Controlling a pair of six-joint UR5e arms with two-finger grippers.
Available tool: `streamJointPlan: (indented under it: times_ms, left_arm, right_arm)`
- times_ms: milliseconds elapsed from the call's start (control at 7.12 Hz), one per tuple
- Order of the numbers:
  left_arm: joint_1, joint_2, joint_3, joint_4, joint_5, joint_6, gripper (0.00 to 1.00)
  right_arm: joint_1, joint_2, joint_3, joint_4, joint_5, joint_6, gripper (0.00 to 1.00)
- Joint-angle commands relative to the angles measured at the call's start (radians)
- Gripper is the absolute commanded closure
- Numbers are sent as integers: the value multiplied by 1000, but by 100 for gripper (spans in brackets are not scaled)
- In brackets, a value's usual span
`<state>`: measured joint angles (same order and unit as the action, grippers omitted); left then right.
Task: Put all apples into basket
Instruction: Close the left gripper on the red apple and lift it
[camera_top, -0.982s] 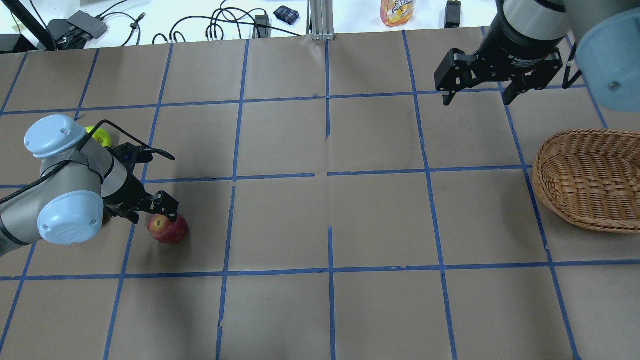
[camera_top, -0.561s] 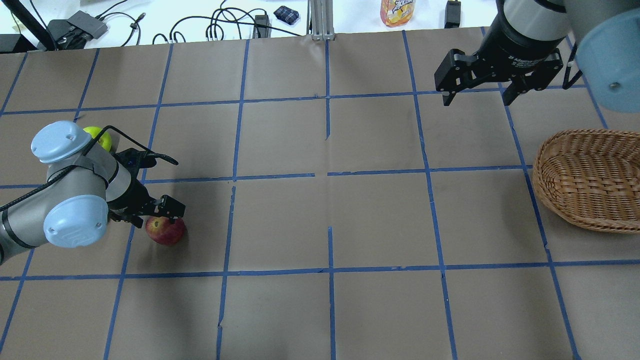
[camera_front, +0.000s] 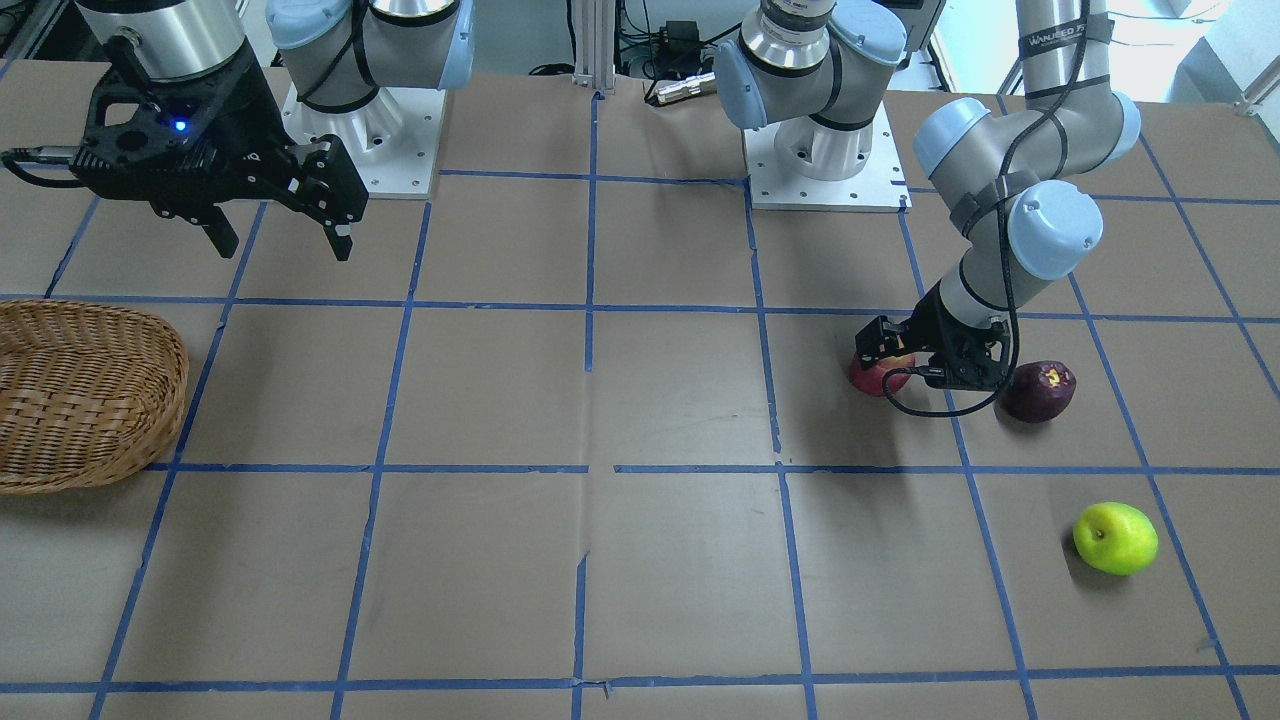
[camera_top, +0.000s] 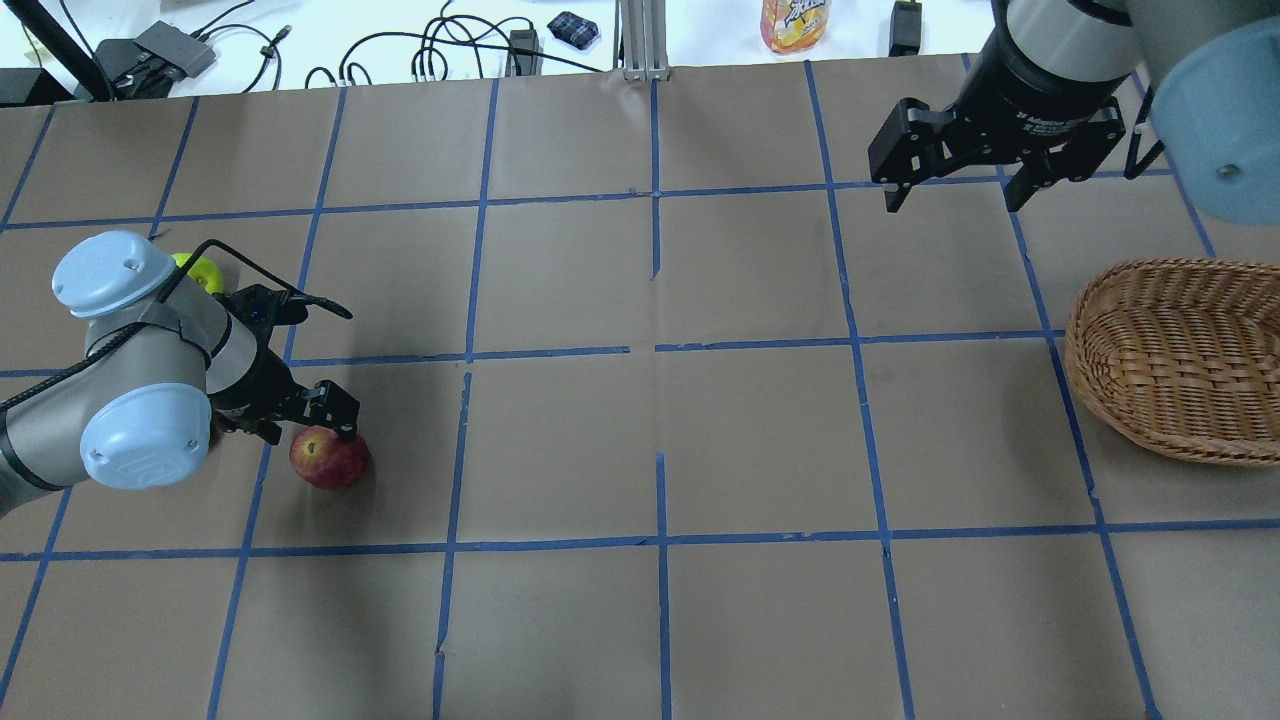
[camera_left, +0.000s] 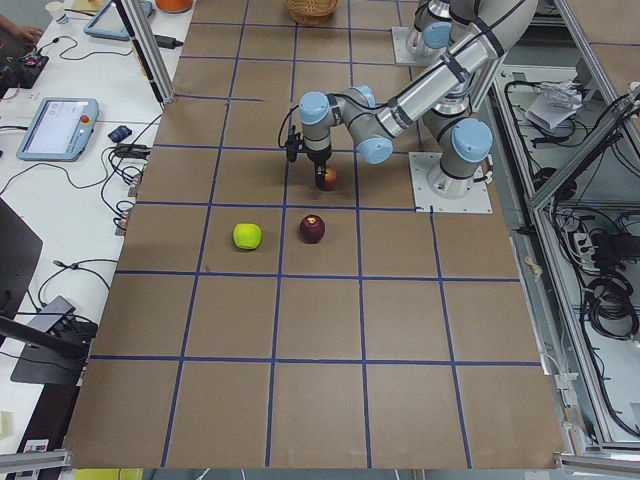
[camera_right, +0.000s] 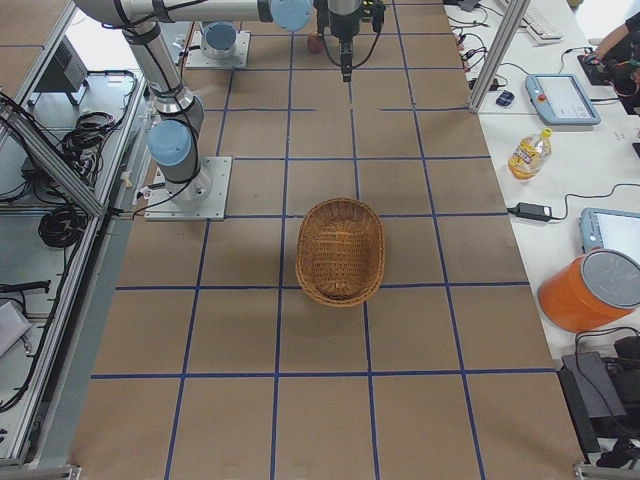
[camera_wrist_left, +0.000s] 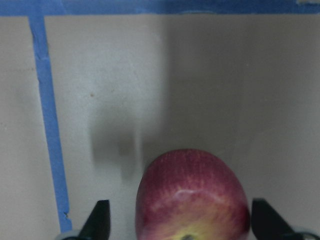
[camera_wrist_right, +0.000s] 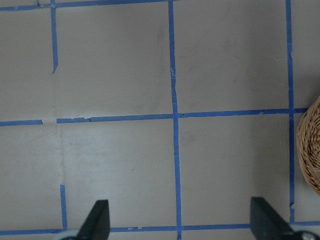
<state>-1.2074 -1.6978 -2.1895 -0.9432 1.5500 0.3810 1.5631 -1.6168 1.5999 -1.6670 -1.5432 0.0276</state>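
Front-facing: red apple (camera_front: 878, 374) on table, beneath left gripper (camera_front: 925, 358); maroon apple (camera_front: 1040, 390), green apple (camera_front: 1115, 538) nearby; basket (camera_front: 150, 400) well apart; right gripper (camera_front: 285, 245) wide, holding nothing.
Left wrist: jaws wide, flanking red apple, not touching.
Grasp step in hand; next calls for lowering, closing squarely.

Left arm: elbow bent, forearm angled low, wrist turned downward.
Left gripper (camera_top: 305, 425): pointing down close to the surface, jaws spread wide and not clamped.
Right arm: held up high, wrist aimed straight down.
Right gripper (camera_top: 955, 195): hanging in the air, jaws wide apart.
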Motion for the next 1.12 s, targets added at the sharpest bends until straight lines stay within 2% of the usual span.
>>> streamJointPlan:
  times_ms: [0, 140, 281, 561, 702, 842, 982]
  left_arm:
    - [2, -11, -50, 9, -22, -1, 0]
    - [3, -17, -67, 48, -31, -1, 0]
    - [3, -17, -67, 56, -30, 4, 7]
    - [-23, 24, -52, 64, -21, -49, 67]
    - [-94, 42, -8, 64, -54, -62, 80]
    - [-222, 46, 67, 44, -77, -123, 83]
    - [-345, 9, 129, 58, -89, -313, 84]
  right_arm:
    - [0, 0, 0, 0, 0, 0, 0]
    - [0, 0, -1, 0, 0, 0, 0]
    - [0, 0, 0, 0, 0, 0, 0]
    - [0, 0, 0, 0, 0, 0, 0]
    - [0, 0, 0, 1, 0, 0, 0]
    - [0, 0, 0, 1, 0, 0, 0]
    - [0, 0, 0, 1, 0, 0, 0]
